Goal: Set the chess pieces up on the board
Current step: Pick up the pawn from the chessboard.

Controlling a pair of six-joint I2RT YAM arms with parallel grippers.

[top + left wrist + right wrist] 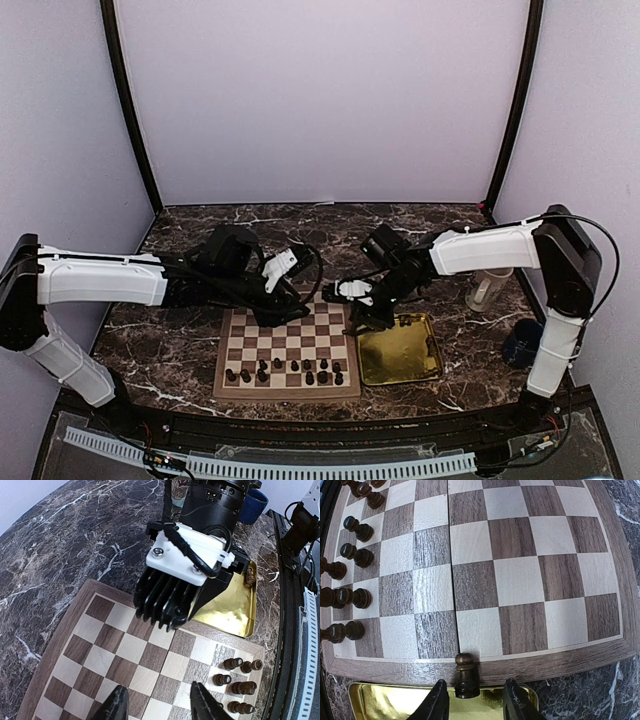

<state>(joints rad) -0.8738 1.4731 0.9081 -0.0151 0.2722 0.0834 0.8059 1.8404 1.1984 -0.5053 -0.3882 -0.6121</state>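
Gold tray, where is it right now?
In the top view, the gold tray sits on the right side, right beside the board's right edge, with a dark blue cup farther to its right.

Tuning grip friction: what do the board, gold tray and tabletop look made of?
Board: wood, matte, grain visible in light and dark squares.
Tray: probably thin metal, shiny gold, mirror-like reflections.
Table: dark marble look, white veins; could be laminate.

I see pale lavender walls on three sides, black poles in the back corners, and a dark marble tabletop veined white, all evenly lit.
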